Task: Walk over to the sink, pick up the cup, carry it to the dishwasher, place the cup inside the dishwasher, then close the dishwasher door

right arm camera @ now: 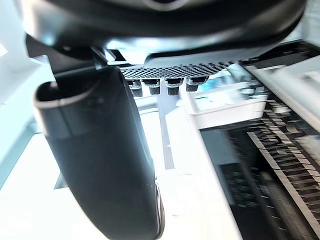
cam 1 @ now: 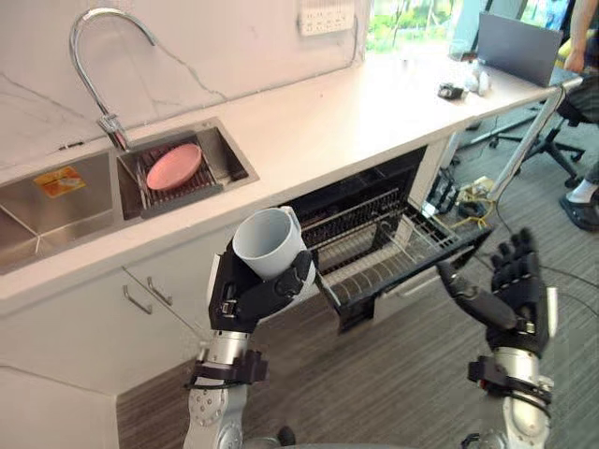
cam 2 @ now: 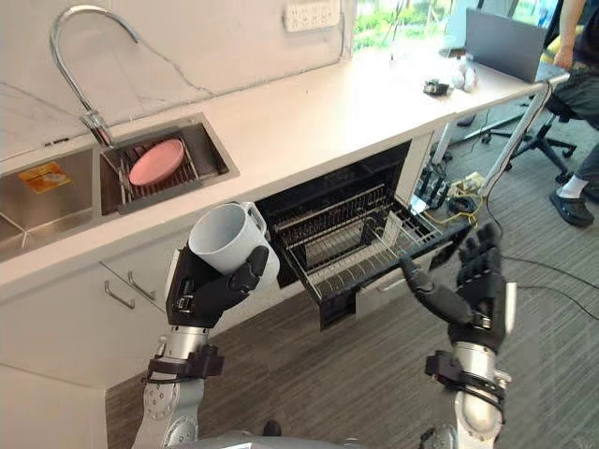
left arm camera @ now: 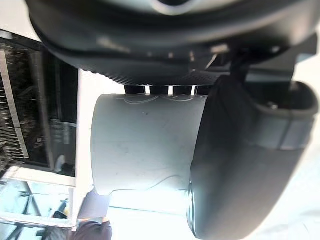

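My left hand (cam 1: 245, 301) is shut on a white cup (cam 1: 270, 243), held upright in front of the counter, just left of the open dishwasher. The cup's pale side (left arm camera: 145, 145) sits against my thumb (left arm camera: 235, 165) in the left wrist view. The dishwasher (cam 1: 370, 201) under the counter stands open, its wire rack (cam 1: 388, 251) pulled out over the lowered door. My right hand (cam 1: 510, 290) is raised to the right of the rack, fingers straight and open, holding nothing; its thumb (right arm camera: 105, 160) shows in the right wrist view.
A steel sink (cam 1: 56, 201) with a curved tap (cam 1: 98, 56) lies at the left, a pink plate (cam 1: 174, 166) on its drain rack. The white counter (cam 1: 356, 112) runs rightwards to a laptop (cam 1: 519, 47). A seated person (cam 1: 585, 187) and an office chair are at far right.
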Available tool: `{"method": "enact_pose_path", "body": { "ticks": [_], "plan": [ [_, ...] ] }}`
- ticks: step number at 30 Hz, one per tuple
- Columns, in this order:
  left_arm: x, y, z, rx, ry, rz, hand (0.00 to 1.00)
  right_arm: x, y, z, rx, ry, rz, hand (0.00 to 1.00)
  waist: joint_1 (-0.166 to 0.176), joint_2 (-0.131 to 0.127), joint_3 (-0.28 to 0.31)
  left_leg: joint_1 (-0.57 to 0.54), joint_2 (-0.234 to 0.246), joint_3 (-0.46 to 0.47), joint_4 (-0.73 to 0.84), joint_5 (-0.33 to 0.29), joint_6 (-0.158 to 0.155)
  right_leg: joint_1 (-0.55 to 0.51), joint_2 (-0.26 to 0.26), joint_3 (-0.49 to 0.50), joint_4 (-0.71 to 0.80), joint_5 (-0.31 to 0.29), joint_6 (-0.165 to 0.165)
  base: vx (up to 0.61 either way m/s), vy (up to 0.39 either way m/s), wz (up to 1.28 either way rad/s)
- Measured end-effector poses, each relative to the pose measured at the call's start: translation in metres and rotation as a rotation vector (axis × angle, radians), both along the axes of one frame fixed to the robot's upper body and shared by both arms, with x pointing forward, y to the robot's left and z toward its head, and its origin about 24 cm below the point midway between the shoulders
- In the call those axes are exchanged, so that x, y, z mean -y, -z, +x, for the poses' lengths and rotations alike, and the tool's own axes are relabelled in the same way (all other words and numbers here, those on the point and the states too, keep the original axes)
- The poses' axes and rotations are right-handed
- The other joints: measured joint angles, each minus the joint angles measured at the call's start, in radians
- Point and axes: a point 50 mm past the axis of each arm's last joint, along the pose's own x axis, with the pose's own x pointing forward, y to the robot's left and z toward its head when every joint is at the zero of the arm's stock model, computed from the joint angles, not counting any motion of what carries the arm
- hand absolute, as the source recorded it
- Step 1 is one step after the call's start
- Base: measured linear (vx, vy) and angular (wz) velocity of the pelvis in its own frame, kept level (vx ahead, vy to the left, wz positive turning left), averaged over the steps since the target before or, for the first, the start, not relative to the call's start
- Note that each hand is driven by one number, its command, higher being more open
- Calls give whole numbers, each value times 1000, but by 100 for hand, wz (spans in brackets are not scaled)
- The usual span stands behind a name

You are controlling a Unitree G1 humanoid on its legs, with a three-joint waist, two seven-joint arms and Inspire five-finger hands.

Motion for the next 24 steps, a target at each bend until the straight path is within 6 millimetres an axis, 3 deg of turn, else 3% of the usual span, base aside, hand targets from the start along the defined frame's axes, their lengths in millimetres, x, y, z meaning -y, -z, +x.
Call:
{"method": "enact_pose_path", "body": {
  "ticks": [1,2,3,4,6,7,9,10,11,13,15,22,24],
  "plan": [
    [0,-1,1,3,0,1,0,-1,0,0,6,-1,5,100,-1,-3,1,15,-10,8,-4,-5,8,-44,-17,-25,93,18,-6,111,147,-19],
    [-1,0,1,-7,-7,2,0,-5,1,2,6,-14,15,100,-2,-14,5,43,-21,18,-15,-18,27,-129,-62,-95,258,85,-59,83,118,-37],
    [-1,2,2,-24,-13,0,0,-10,4,5,-5,-43,27,100,-3,-6,-1,57,-17,41,-24,-31,42,-191,-102,-161,352,103,-107,61,119,-45],
    [-1,2,2,-30,-24,-1,0,-14,6,8,-12,-66,33,100,-3,-6,-1,56,-10,52,-20,-45,51,-219,-114,-184,364,82,-112,59,117,-58],
    [-3,1,5,-43,-61,-5,0,-26,8,15,-27,-148,41,100,-4,14,-7,52,28,75,-4,-59,38,-262,-113,-258,282,22,-84,113,69,-49],
    [-4,0,11,-51,-83,-5,0,-32,9,19,-33,-199,44,100,-1,12,-8,57,66,90,-6,-67,24,-259,-77,-305,81,9,-71,145,6,-35],
    [-7,-1,15,-53,-100,-4,0,-35,7,22,-23,-217,43,100,0,12,-7,61,88,97,-8,-72,16,-253,-45,-320,-67,18,-67,132,-50,-26],
    [-9,0,19,-57,-107,3,0,-36,5,24,-13,-221,42,100,0,14,-3,72,105,101,-10,-78,6,-238,-18,-338,-220,65,-73,183,-141,-18],
    [-14,1,21,-65,-125,11,0,-37,3,27,-2,-226,44,100,0,4,4,95,108,108,-10,-90,-10,-219,-8,-353,-347,159,-93,125,-107,-14],
    [-18,4,21,-86,-143,18,0,-38,3,30,-3,-232,38,100,1,4,16,134,118,114,5,-127,-37,-178,3,-362,-375,295,-121,180,-172,-12],
    [-15,5,21,-92,-139,8,0,-37,3,31,-11,-234,29,100,5,23,17,135,145,114,19,-137,-52,-161,29,-369,-393,293,-128,143,-141,-7],
    [-18,2,24,-106,-231,36,0,-56,0,41,28,-328,69,100,7,33,25,155,202,124,15,-160,-84,-54,111,-374,-586,365,-157,27,-77,-6],
    [-22,-1,24,-99,-288,54,0,-61,-2,44,44,-381,84,100,24,46,30,153,218,141,27,-177,-94,-47,130,-363,-607,366,-156,32,-16,-19]
  ]
}}
